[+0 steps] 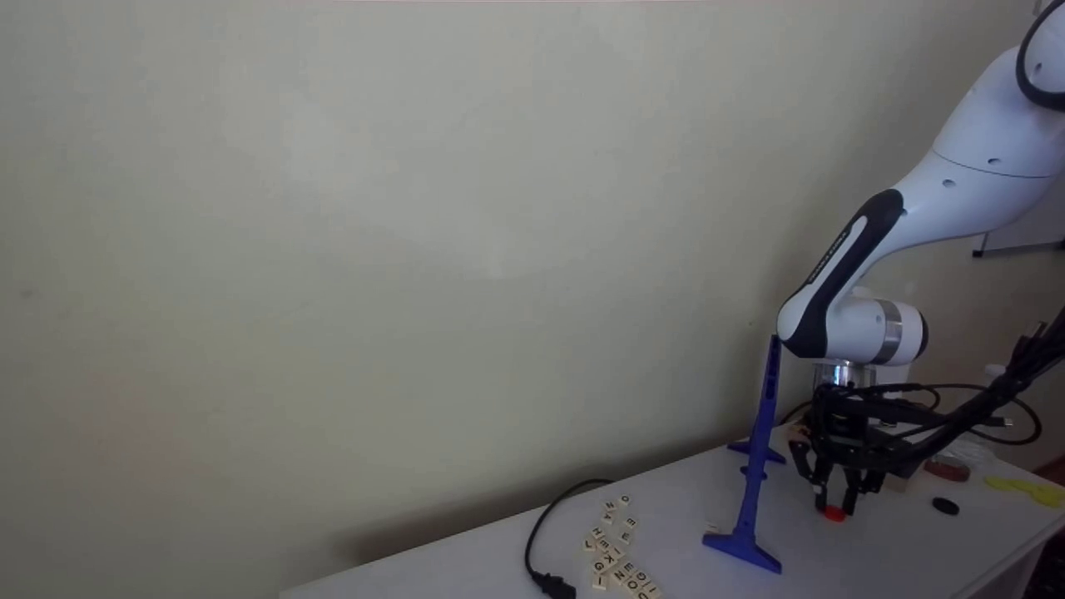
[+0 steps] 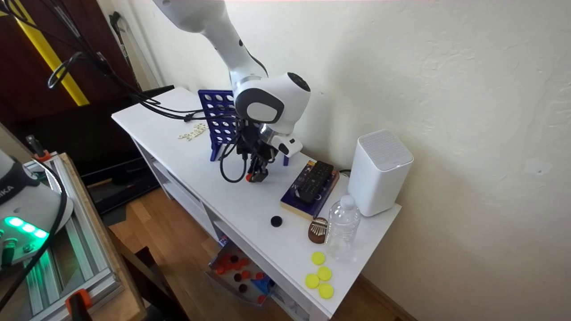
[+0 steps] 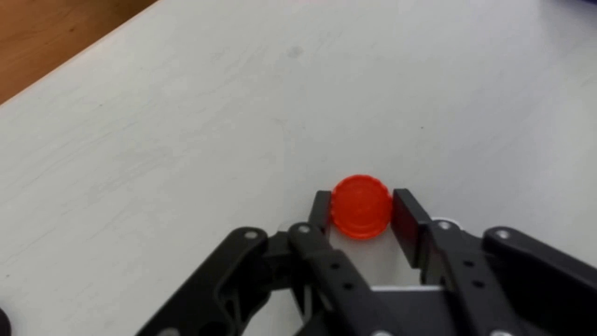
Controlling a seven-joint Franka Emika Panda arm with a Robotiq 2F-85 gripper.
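Gripper [image 3: 362, 207] is pinching a red Connect Four disc [image 3: 361, 206] by opposite edges, jaws standing narrow. Disc is facing up, on or just above white table [image 2: 250, 205], can't tell which. Blue Connect Four grid [image 1: 759, 449] is standing nearby, black disc [image 2: 276, 221] lying apart.

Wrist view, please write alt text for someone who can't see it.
A red disc is gripped between the fingertips of a black gripper. White tabletop fills most of the background, with wooden floor at the upper left and a rounded black object cut off at the lower left.
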